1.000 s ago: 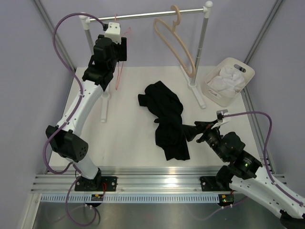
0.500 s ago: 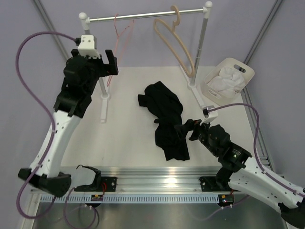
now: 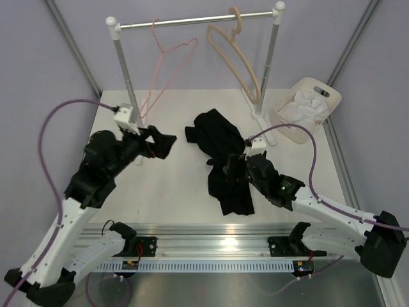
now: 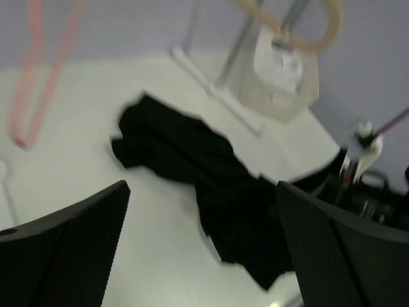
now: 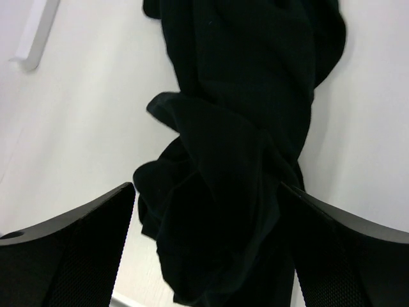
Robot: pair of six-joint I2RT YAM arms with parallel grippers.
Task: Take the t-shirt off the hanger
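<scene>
The black t-shirt (image 3: 225, 153) lies crumpled in the middle of the white table, off any hanger. It also shows in the left wrist view (image 4: 204, 173) and fills the right wrist view (image 5: 236, 128). The thin pink wire hanger (image 3: 167, 70) hangs bare from the rail at the back left; its lower loop shows in the left wrist view (image 4: 32, 96). My left gripper (image 3: 163, 142) is open and empty, high over the table left of the shirt. My right gripper (image 3: 231, 171) is open, its jaws spread over the shirt's lower part.
A metal rail (image 3: 192, 20) on two white posts spans the back. A thicker beige wooden hanger (image 3: 233, 54) hangs near its right end. A white basket (image 3: 284, 125) holding white cloth stands at the back right. Purple cables loop from both arms.
My left arm came down and forward from the rail, leaving the pink hanger hanging bare. My right gripper moved left onto the shirt's lower part.
</scene>
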